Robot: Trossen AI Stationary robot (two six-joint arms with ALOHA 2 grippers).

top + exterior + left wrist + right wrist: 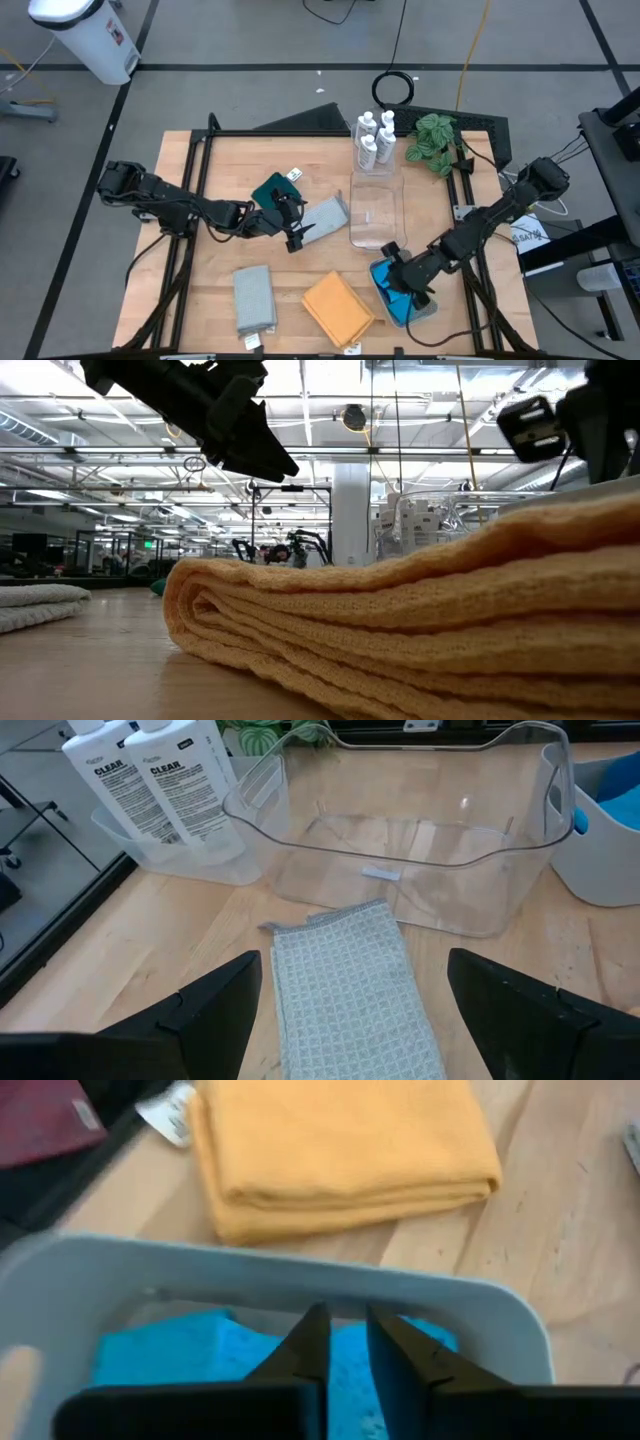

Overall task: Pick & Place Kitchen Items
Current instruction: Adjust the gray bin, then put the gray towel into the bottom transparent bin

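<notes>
Two grippers are at work. Left gripper [350, 1010], fingers spread wide apart and empty, hovers over a grey waffle-weave cloth [345, 985] lying flat on the wooden table [120, 960]. Just beyond the cloth's far edge stands a clear plastic bin [400, 840], thin-walled with rounded corners, nothing visible inside; the left wrist view shows this transparency plainly. Beside the bin, a second clear container holds white bottles [150, 780] with printed labels.

Right gripper [345, 1350], fingers nearly together with a narrow slit between them and nothing clamped, sits low inside a pale grey-blue tray [280, 1275], directly over bright blue cloth [180, 1355]. Past the tray's smooth rim lies a folded orange cloth [340, 1150], soft and knitted, with a white tag at one corner.

The high view alone adds the full layout: left gripper [293, 228] at the grey cloth [322, 217], a dark teal-green cloth [273, 188] touching behind it, another grey cloth [254, 297] nearer the table's front edge, and the right gripper [398, 268] at the tray [425, 312]. A green leafy plant [435, 140] stands beside the bottles [372, 138]. The low view shows the orange cloth's [420, 620] stacked ribbed folds.
</notes>
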